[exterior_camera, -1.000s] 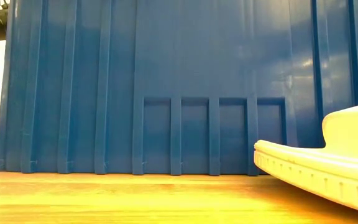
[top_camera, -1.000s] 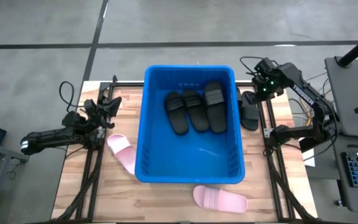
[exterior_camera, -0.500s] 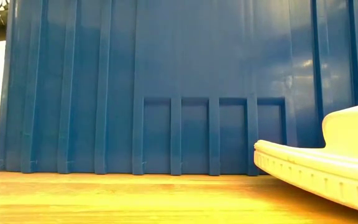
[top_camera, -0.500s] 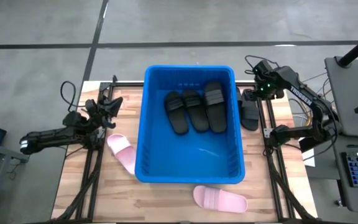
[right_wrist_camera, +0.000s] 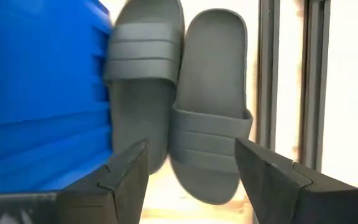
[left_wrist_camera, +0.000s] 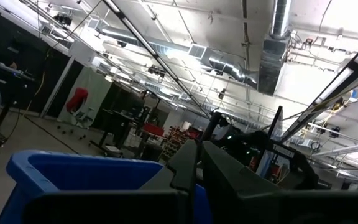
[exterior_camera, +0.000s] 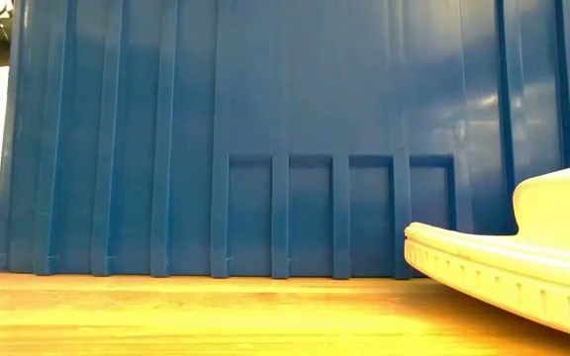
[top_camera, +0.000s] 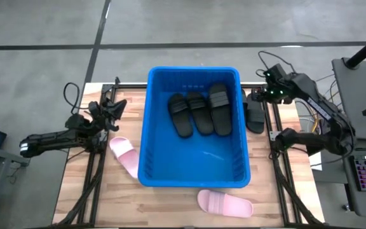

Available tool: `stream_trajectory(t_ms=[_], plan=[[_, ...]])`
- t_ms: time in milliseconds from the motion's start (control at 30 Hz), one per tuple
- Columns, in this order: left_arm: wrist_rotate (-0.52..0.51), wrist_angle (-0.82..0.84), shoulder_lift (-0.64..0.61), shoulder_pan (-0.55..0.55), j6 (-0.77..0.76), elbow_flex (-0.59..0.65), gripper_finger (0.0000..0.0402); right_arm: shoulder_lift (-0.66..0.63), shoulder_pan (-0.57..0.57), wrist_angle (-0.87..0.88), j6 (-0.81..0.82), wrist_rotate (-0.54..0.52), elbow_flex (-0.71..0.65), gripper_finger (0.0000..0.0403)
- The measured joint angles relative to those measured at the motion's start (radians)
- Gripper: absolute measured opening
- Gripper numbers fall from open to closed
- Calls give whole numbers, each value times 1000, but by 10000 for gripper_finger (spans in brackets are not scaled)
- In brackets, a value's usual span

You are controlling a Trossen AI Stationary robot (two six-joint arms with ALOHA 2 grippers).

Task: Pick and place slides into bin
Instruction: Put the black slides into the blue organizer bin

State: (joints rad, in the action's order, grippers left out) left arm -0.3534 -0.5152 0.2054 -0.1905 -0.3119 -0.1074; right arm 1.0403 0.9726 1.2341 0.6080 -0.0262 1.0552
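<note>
The blue bin (top_camera: 151, 127) stands mid-table with three black slides (top_camera: 199, 111) lying in its far half. Two more black slides (right_wrist_camera: 210, 112) lie side by side on the table, right of the bin (top_camera: 255, 113). One pink slide (top_camera: 124, 156) lies against the bin's left wall. Another pink slide (top_camera: 225, 203) lies by the near edge. My right gripper (right_wrist_camera: 191, 168) is open and hovers above the two outer black slides (top_camera: 264, 95), touching nothing. My left gripper (top_camera: 112, 107) is shut and empty at the table's left side, pointing up across the bin (left_wrist_camera: 197, 162).
Metal frame rails run along the table's left (top_camera: 97, 165) and right (top_camera: 275, 127) sides, the right one close beside the outer black slides. In the low view the bin's wall (exterior_camera: 265, 148) fills most of the picture, with a pink slide (exterior_camera: 513, 267) at the right.
My right gripper has turned and risen a little above the two black slides beside the bin. It stays open. The slides and the bin have not moved.
</note>
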Motion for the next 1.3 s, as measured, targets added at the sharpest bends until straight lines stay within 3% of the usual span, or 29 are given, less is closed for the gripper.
stream_trajectory(t_ms=[333,533,933,1300], plan=[[0,2,9,0,-10,0,11,-290,-131,-264,426,-43,-129,224],[0,4,16,0,-24,0,11,-400,-183,-279,570,-80,-193,224],[0,0,16,0,-33,0,11,-432,-317,-236,853,3,-375,224],[0,2,16,0,-76,0,11,-437,-331,-171,945,-133,-454,224]])
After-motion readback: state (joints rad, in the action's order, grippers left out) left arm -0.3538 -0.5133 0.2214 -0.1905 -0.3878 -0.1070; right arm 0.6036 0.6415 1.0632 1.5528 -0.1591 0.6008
